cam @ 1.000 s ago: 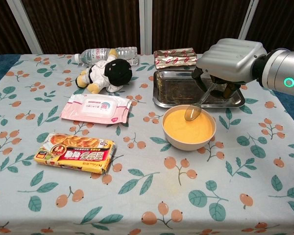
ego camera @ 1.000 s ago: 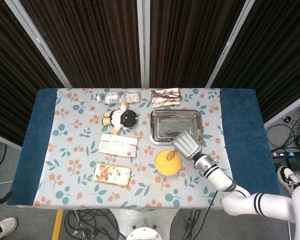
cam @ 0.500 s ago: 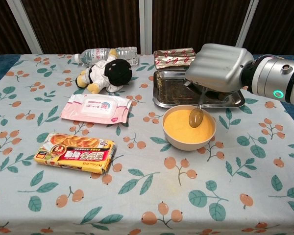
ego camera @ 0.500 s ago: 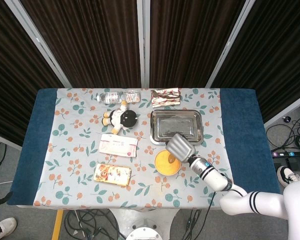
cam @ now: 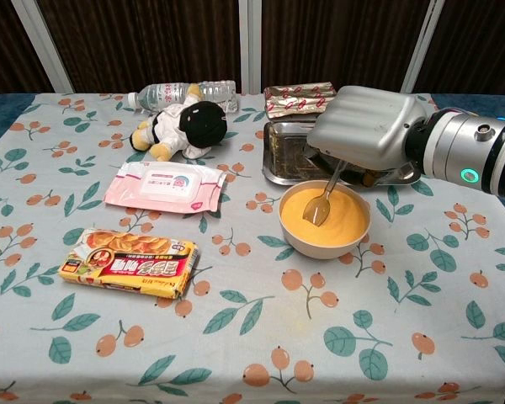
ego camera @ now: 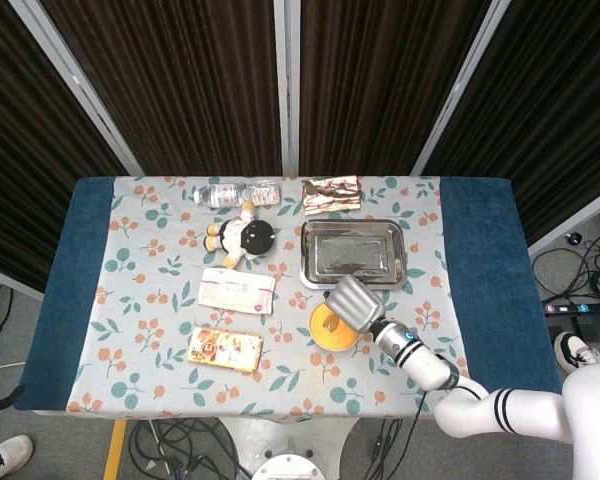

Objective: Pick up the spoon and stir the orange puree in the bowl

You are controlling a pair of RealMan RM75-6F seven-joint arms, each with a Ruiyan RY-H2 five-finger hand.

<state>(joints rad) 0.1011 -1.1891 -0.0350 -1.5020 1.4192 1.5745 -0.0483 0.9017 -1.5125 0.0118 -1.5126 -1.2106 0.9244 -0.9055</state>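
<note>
We see the worktop (cam: pixel 454 278) under a leaf-and-berry cloth, dark curtains (ego camera: pixel 180 80) behind. Right hand (cam: pixel 366 130) clasps the spoon (cam: pixel 321 202), its tip in the orange puree (cam: pixel 341 220); bowl (cam: pixel 320 244) sits near-right of centre.

Your right hand (cam: pixel 366 135) grips the spoon (cam: pixel 322 199) by its handle, its tip dipped into the orange puree (cam: pixel 337 220) in the cream round bowl (cam: pixel 320 245), just before the steel tray (cam: pixel 286 160).
</note>
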